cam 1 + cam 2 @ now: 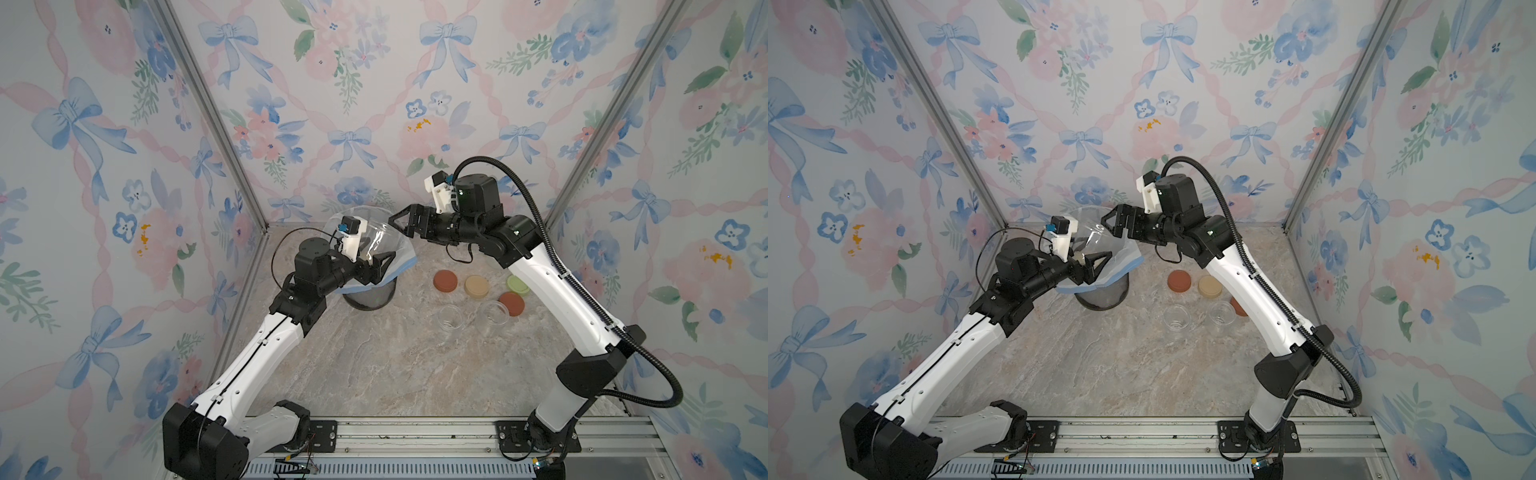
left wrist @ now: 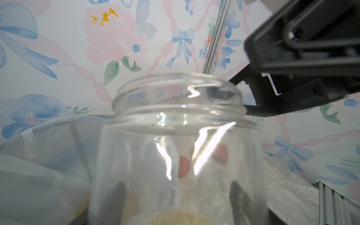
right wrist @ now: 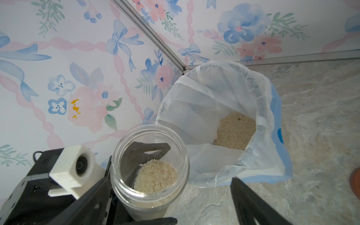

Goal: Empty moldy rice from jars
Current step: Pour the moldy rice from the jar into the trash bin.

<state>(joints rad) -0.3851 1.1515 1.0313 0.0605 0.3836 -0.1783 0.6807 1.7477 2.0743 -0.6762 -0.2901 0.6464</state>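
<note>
On the desk [image 1: 395, 365], just beside the left gripper [image 2: 178, 198]: lined mesh bin [image 1: 370, 297] with moldy rice [image 3: 235, 132] heaped inside. Clamped in that gripper, near the bin's rim: open jar [image 3: 150, 200], some rice inside too. Over both: right gripper [image 1: 398, 226], spread wide and empty

Here's the marbled tabletop [image 1: 374, 374], dark mesh bin [image 1: 370, 299] with its white liner [image 1: 395, 249] standing toward the back, a rust-red lid [image 1: 448, 281], beige lid [image 1: 476, 286] and green lid [image 1: 515, 286] lying in a row beside it, a second rust-red lid [image 1: 511, 304] nearer, and an empty jar [image 1: 451, 318] and a second empty jar [image 1: 494, 312] upright in front.
</note>
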